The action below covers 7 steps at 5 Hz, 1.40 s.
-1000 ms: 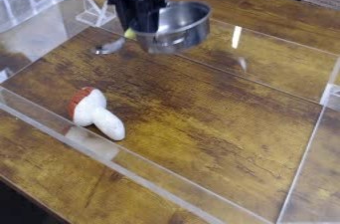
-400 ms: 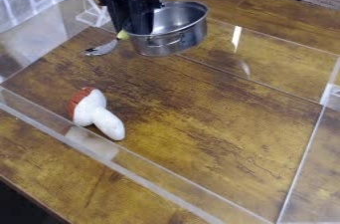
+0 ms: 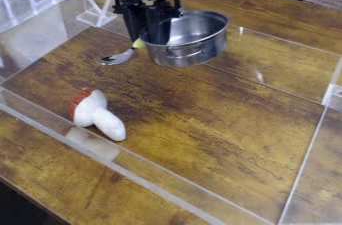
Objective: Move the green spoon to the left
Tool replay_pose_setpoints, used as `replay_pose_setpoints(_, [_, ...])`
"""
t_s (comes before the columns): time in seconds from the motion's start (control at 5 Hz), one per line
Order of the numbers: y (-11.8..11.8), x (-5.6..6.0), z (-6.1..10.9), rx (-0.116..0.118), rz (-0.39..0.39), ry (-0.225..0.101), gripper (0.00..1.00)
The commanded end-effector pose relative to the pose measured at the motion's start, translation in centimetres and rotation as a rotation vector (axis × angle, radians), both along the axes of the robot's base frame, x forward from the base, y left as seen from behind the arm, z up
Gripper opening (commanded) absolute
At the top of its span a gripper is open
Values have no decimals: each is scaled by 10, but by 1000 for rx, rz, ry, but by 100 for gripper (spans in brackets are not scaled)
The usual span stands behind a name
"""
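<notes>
Beneath black gripper (image 3: pixel 138 39), jaws clamped on handle: small green spoon (image 3: pixel 123 53), yellow-green plastic handle, shiny silver bowl tilted left.

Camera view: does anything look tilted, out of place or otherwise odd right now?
Yes. The steel pot looks tipped, its rim slanting up beside the gripper. The green spoon hangs at an angle from the gripper. The white toy lies on its side.
</notes>
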<state>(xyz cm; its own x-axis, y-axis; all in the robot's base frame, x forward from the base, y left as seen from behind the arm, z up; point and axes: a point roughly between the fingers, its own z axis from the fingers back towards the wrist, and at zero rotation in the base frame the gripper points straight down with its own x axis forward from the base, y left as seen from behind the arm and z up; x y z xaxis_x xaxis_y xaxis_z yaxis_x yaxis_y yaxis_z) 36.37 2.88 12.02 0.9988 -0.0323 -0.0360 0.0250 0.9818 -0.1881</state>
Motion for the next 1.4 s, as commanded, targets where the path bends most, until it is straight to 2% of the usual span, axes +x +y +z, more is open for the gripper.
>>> replay_pose_setpoints(0.0, [-1, 0, 36, 12, -70, -104, 0])
replay_pose_setpoints(0.2, [4, 1, 34, 8, -132, -102, 0])
replay_pose_setpoints(0.8, [-14, 2, 18, 13, -19, -95, 0])
replay_pose_setpoints(1.2, [-10, -7, 19, 4, -116, -97, 0])
